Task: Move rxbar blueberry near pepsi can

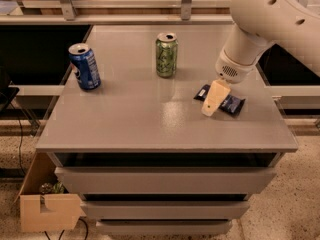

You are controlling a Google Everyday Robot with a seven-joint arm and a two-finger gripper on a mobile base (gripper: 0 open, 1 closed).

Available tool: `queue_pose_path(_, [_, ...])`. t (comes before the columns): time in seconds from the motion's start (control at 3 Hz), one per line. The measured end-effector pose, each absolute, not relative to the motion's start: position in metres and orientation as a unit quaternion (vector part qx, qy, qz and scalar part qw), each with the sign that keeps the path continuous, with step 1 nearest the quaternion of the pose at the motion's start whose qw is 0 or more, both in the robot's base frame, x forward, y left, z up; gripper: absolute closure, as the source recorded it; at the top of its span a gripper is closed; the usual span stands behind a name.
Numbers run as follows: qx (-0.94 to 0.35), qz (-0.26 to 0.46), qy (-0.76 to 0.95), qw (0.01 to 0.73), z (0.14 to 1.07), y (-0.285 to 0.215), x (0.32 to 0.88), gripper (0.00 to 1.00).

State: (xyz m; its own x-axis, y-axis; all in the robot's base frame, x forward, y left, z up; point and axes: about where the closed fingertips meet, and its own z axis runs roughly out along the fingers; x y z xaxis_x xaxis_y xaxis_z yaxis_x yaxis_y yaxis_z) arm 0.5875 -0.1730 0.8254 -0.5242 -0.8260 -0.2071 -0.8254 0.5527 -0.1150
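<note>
The rxbar blueberry (231, 103), a flat dark navy bar, lies on the right side of the grey table (150, 119). The gripper (214, 100), cream-coloured at the end of the white arm (260, 24), hangs right over the bar's left part and hides its middle. The pepsi can (84, 67), blue with a silver top, stands upright at the far left of the table, well apart from the bar.
A green can (166, 54) stands upright at the table's back middle, between the pepsi can and the bar. Drawers sit below the tabletop. A cardboard box (45, 204) stands on the floor at the lower left. A metal rail runs behind the table.
</note>
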Motion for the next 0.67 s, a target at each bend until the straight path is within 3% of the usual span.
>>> queue_pose_path(0.67, [-0.474, -0.001, 0.873, 0.12, 0.8353, -0.1725, 0.5889, 0.88])
